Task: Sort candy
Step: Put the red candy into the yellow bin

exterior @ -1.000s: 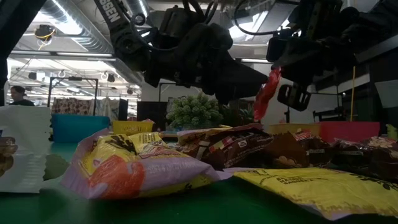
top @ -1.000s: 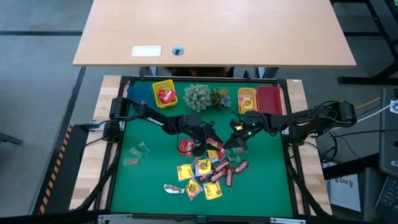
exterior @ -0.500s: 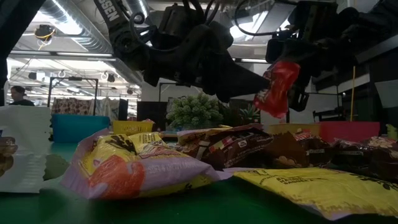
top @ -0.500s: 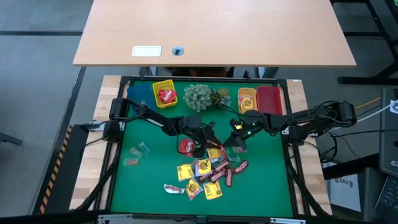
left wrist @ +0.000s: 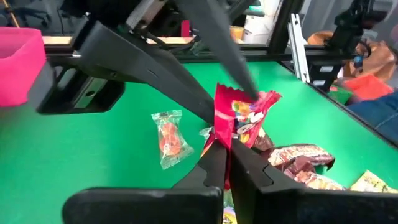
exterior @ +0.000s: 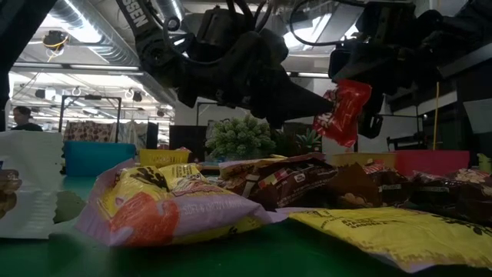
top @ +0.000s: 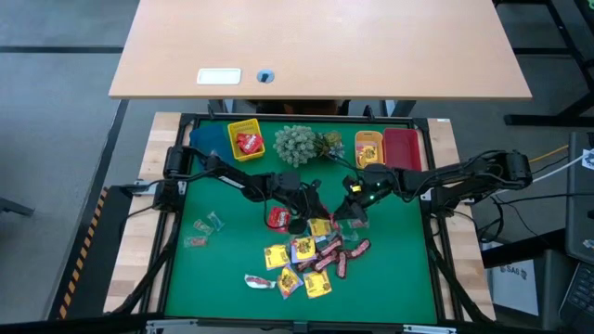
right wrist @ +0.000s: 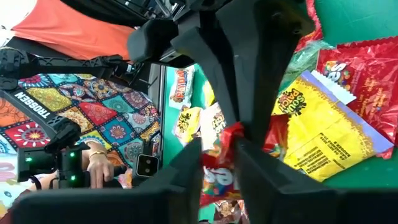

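Red candy packet (exterior: 343, 112) pinched in left hand, right hand opening, above pile (top: 311, 262).

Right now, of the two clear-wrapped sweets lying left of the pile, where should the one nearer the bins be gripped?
Grip the clear-wrapped sweet across its middle, straight down from above: it lies flat on the green mat, apart from its neighbour. The left gripper is shut and the right gripper is opening on a red packet above the pile.

Robotics lab/workshop: exposed ceiling ducts (exterior: 100, 35), strip lights, green-matted rig table (top: 223, 269) w/ cables.
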Tool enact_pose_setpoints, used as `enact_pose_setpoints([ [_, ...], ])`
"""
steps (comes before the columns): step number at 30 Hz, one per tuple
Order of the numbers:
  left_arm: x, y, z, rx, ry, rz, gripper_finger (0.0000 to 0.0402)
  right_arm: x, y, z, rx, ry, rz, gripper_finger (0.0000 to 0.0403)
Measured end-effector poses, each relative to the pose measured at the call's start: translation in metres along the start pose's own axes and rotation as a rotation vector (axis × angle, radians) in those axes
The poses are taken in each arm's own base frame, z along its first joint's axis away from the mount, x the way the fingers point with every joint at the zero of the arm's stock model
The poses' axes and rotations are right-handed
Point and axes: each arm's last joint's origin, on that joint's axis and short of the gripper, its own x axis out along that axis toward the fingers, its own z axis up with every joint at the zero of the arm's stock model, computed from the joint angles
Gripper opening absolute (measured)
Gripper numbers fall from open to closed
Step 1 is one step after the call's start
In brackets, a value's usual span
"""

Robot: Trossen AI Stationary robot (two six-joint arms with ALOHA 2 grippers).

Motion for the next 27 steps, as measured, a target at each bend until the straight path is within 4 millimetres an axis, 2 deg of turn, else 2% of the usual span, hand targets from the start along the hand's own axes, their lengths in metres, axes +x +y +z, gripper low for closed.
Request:
enact_pose_setpoints([
  [4,-0.004,0.011,0.0,-0.076,-0.003,-0.009,0.0001,-0.002,0.003,0.001,-0.009,-0.016,0.01,0.0158],
  [8,-0.01,0.024,0.001,-0.159,-0.01,-0.036,0.0,-0.01,0.013,0.004,-0.036,-0.052,0.035,0.0187],
  [12,-0.016,0.036,0.0,-0.217,-0.004,-0.015,0.0,-0.023,0.029,0.007,-0.08,-0.084,0.102,0.0192],
  [19,-0.031,0.049,0.012,-0.236,0.014,0.045,0.0,-0.048,0.05,0.007,-0.128,-0.142,0.15,0.0192],
  [23,-0.043,0.054,0.023,-0.237,0.019,0.08,0.0,-0.058,0.056,0.003,-0.127,-0.143,0.147,0.0192],
  [27,-0.064,0.055,0.041,-0.2,0.065,0.195,0.0,-0.065,0.056,-0.003,-0.1,-0.12,0.111,0.0192],
])
